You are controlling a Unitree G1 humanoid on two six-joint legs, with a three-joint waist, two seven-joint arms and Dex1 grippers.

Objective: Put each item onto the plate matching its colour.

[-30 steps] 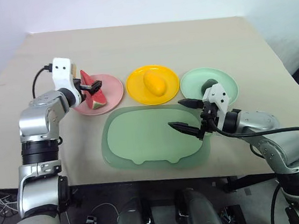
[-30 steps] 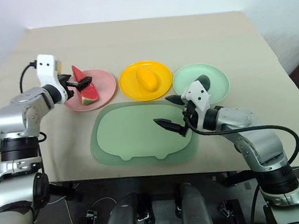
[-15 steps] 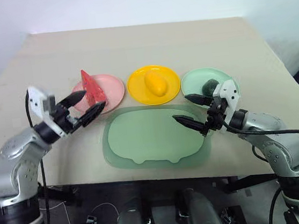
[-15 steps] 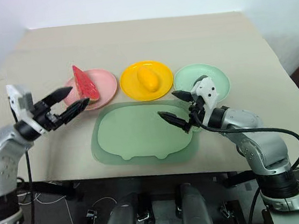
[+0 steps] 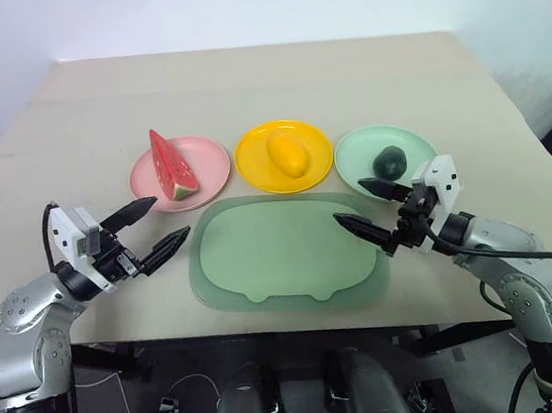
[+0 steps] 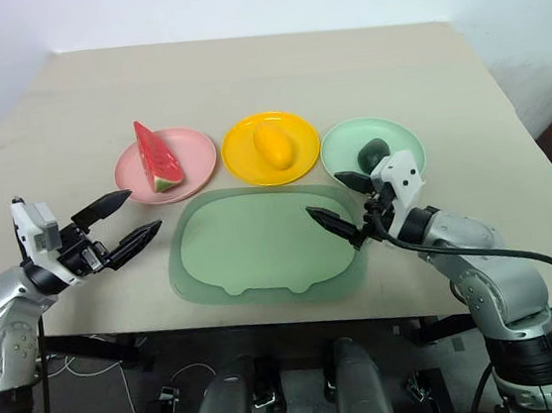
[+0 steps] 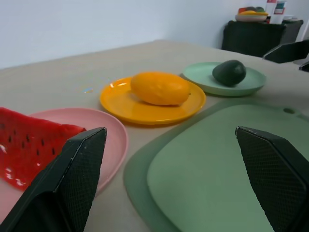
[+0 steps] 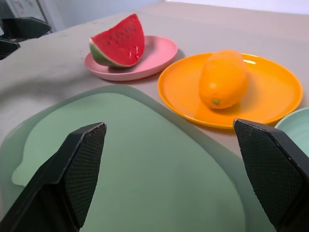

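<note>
I see the large pale green pig-shaped board [image 5: 283, 253] lying between my spread, empty left gripper [image 5: 151, 231] and right gripper [image 5: 370, 208]. Beyond it, the red watermelon wedge [image 5: 171, 166], yellow oval mango [image 5: 286, 153] and dark green avocado [image 5: 389, 162] sit unobstructed on the pink [image 5: 210, 169], yellow [image 5: 253, 159] and mint round plastic plates [image 5: 354, 155].

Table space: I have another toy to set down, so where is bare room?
The large pale green board is bare, flanked by both grippers. The far tabletop is free. The pink, yellow and mint round plates are occupied.
</note>
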